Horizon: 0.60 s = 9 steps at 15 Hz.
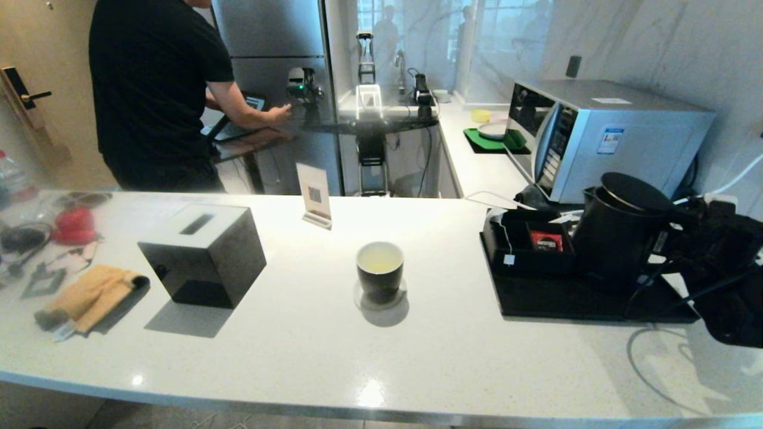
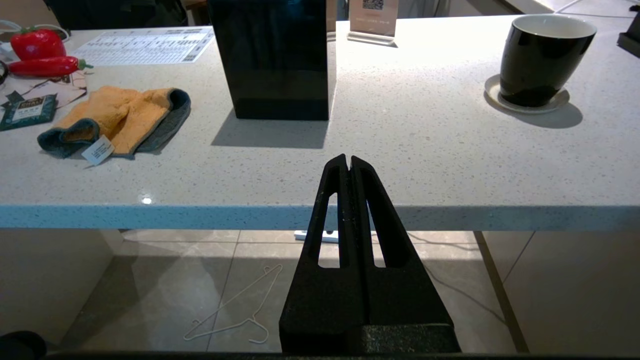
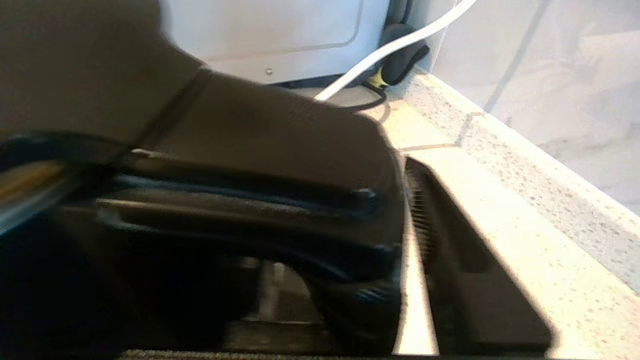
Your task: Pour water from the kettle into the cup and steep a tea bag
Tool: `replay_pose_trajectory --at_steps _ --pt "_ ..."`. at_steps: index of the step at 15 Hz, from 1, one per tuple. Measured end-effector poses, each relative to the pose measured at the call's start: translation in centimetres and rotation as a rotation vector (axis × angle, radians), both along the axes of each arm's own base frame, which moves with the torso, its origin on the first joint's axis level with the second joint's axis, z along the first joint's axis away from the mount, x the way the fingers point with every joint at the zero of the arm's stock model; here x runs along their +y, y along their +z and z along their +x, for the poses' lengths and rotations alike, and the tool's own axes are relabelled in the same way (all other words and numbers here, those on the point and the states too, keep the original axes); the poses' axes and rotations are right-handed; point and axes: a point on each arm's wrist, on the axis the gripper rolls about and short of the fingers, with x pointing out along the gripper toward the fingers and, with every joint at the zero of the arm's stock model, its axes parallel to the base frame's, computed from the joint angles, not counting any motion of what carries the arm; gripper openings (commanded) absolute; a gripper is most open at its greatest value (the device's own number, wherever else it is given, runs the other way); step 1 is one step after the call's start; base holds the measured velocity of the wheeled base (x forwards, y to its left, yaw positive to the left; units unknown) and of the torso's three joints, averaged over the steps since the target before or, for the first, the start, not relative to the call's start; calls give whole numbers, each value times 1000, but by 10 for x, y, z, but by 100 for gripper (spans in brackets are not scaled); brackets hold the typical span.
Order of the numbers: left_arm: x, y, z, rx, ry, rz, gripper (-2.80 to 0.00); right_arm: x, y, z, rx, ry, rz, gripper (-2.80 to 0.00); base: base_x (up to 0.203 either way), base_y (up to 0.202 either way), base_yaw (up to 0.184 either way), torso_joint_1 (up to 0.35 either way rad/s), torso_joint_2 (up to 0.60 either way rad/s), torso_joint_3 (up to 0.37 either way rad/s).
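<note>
We see the kettle [image 1: 617,229] back on the black tray [image 1: 566,301], well right of the cup [image 1: 380,271], so pouring looks done: pale water [image 1: 380,257] sits in the cup, which rests on its coaster [image 1: 380,300] mid-desk. Right tool [image 1: 694,223] is at the kettle handle, a slim gap showing beside one finger [image 3: 465,260], so we judge it loosening, hold uncertain. The tea bag tag [image 1: 508,259] hangs off the tray box, left of the kettle, not steeped yet; left tool [image 2: 348,161] is parked off the desk [image 1: 369,363] edge, fingers pressed together, empty.
</note>
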Motion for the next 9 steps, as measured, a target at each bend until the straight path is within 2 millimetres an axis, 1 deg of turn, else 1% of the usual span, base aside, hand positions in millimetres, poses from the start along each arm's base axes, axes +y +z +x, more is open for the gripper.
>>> replay_pose_trajectory --at_steps 6,9 --pt "0 0 0 0 -1 0 -280 0 -2 -3 16 -9 2 0 0 0 0 0 0 0" --pt "0 0 0 0 0 0 -280 2 -5 -13 49 -7 6 0 0 0 0 0 0 0"
